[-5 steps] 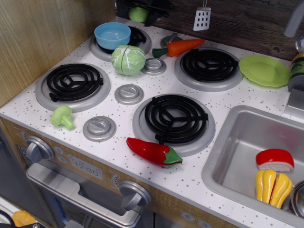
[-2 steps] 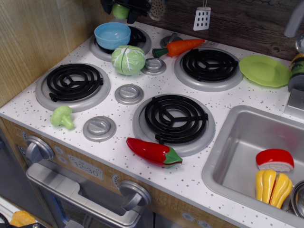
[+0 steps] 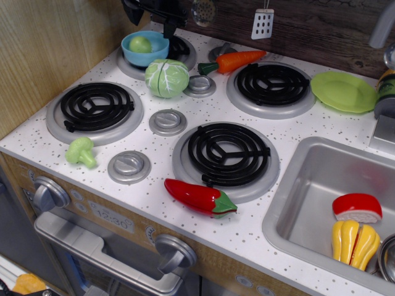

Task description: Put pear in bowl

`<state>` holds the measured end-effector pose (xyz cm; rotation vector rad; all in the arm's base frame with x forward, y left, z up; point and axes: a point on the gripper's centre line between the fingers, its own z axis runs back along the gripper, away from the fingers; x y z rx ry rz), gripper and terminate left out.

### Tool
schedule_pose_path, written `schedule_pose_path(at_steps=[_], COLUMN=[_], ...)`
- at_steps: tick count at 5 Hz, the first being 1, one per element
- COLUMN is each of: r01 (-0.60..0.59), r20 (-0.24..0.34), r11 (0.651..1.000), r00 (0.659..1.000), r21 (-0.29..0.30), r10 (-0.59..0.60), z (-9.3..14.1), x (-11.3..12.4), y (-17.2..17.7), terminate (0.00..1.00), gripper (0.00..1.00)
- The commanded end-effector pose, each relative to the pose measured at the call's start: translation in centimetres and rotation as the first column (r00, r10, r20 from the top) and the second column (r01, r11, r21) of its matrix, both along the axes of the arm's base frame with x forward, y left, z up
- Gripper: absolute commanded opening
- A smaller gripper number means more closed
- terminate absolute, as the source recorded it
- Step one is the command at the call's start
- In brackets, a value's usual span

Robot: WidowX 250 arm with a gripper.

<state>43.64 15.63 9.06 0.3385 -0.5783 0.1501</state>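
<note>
On stovetop, pear sits inside bowl.

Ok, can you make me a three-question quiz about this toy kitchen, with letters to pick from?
1. Where is the pear?
A. in the sink
B. in the bowl
C. on the plate

2. How many black burners are on the stove?
A. four
B. two
C. six

3. What is the gripper holding?
A. the carrot
B. the cabbage
C. nothing

Answers:
1 B, the pear sits inside the blue bowl.
2 A, four coil burners show, the back-left one partly hidden behind the bowl.
3 C, the gripper hangs above the bowl with nothing between its fingers.
</note>
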Motion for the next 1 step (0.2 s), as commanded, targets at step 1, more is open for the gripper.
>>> schedule_pose_path(at_steps=[1], r01=[0.011], r20=[0.061], r11=[1.000], r00=[0.998], r21=[0.024], r10=[-0.013], z=[2.39], x=[0.70], y=[0.16], terminate=[1.00], gripper=[1.00])
